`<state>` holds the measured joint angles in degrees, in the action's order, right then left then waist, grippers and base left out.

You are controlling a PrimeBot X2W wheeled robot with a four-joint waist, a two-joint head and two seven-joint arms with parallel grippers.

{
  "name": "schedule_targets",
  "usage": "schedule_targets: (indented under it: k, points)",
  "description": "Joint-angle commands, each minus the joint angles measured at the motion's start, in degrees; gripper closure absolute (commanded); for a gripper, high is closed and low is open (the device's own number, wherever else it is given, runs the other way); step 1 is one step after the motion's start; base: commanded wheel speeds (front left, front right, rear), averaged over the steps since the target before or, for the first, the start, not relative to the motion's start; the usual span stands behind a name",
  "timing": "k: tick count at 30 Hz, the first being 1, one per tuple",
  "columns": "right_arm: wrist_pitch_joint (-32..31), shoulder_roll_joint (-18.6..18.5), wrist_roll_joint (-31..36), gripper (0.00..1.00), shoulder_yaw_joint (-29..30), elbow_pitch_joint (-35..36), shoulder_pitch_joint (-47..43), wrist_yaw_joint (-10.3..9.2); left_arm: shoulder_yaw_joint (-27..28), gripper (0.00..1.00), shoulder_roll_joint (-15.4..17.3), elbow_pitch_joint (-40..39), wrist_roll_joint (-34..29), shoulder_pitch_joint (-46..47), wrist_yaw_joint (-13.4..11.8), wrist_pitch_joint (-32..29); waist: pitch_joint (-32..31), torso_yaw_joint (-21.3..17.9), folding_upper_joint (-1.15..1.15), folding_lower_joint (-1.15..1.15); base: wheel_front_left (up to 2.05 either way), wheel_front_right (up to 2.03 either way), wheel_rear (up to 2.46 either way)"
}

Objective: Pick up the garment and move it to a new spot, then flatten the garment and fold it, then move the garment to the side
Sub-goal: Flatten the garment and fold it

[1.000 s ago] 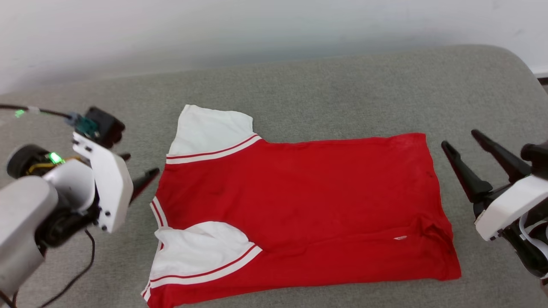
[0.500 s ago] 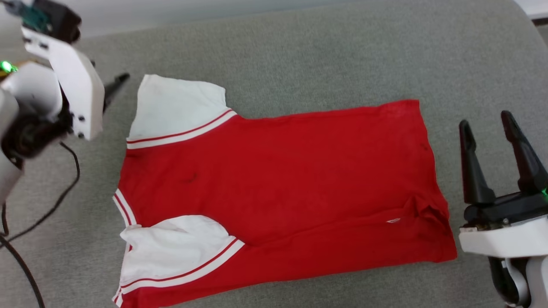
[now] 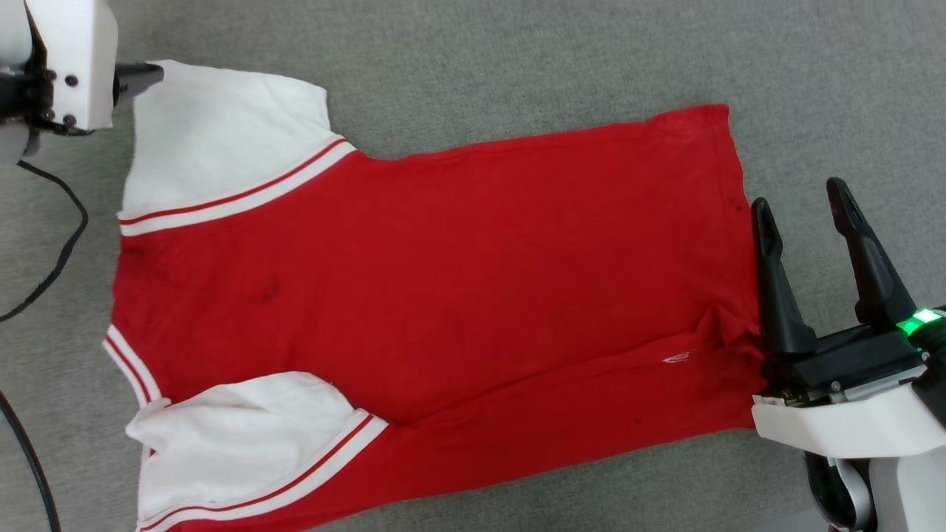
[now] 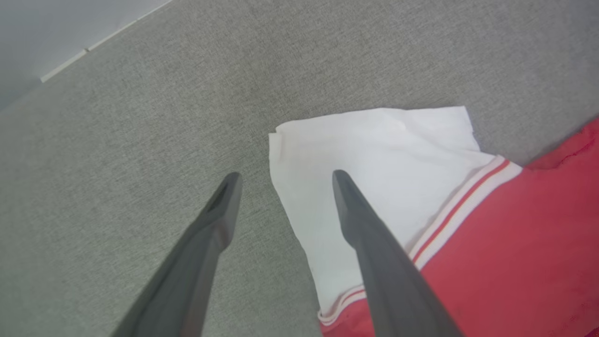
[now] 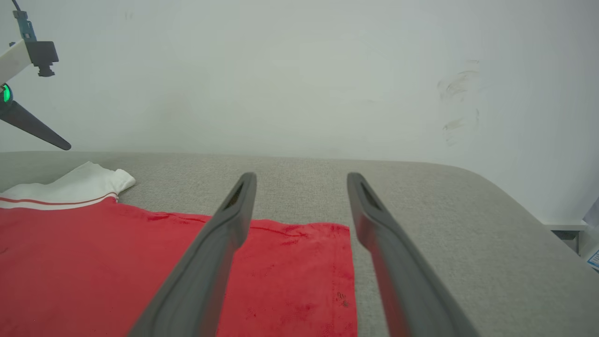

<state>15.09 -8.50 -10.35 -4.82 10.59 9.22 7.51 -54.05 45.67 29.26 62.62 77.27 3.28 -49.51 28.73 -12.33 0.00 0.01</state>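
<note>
Head view: flat red garment [image 3: 458,295] (white sleeves)

bare grey cushion [image 3: 517,59] around garment [image 3: 443,295], black cable [image 3: 83,222] at left

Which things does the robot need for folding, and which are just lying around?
For the job:
- red jersey T-shirt with white short sleeves, lying flat
- left gripper, open at a sleeve
- right gripper, open at the hem

Just there:
- thin black cable
- grey fabric surface underneath
- plain white wall
</note>
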Motion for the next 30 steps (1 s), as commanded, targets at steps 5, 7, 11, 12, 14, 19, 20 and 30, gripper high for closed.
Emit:
schedule_targets:
  k: [5,7,11,12,14,19,20,30]
  points:
    - [0.08,0.66,0.97,0.00,-0.79,0.17,1.81,-0.04,-0.68,0.00,-1.17,2.77,-0.71,2.86,-0.66,-2.43,3.75,-2.31,0.00,-0.01,0.00,0.00,0.00]
    - [0.08,0.75,1.12,0.00,-0.88,-0.05,2.00,-0.04,-1.23,0.00,-1.49,3.82,-1.29,3.19,-0.53,-3.02,4.46,-2.74,0.00,-0.01,0.00,0.00,0.00]
    - [0.08,0.87,1.16,0.00,-0.71,-0.26,2.67,-0.04,-3.46,0.00,-0.77,5.72,-2.79,2.24,0.36,-4.45,5.10,-3.23,0.00,-0.01,0.00,0.00,0.00]
    - [0.08,0.75,1.11,0.00,-0.50,-0.36,2.75,-0.04,-3.99,0.00,-0.61,6.02,-2.98,1.82,0.70,-4.73,5.14,-3.22,0.00,-0.01,0.00,0.00,0.00]
    - [0.08,0.57,1.15,0.00,-0.10,-0.43,2.86,-0.04,-4.06,1.00,-1.02,6.43,-2.17,0.82,1.18,-4.61,5.07,-2.97,0.00,-0.01,0.00,0.00,0.00]
    - [0.08,-0.77,2.77,0.00,1.17,-0.35,4.19,-0.04,-3.92,1.00,-2.35,7.05,-1.66,0.32,2.19,-2.43,3.35,-1.75,0.00,-0.01,0.00,0.00,0.00]
    - [0.08,-1.13,2.87,0.00,1.59,-0.30,4.47,-0.04,-3.86,1.00,-2.36,6.98,-1.83,0.60,2.26,-1.87,2.76,-1.50,0.00,-0.01,0.00,0.00,0.00]
    - [-1.13,-12.74,2.23,0.00,2.53,-5.79,13.07,-0.04,-6.07,1.00,-2.10,0.38,-2.26,-1.73,4.03,5.50,-4.53,2.80,0.00,-0.01,0.00,0.00,0.00]
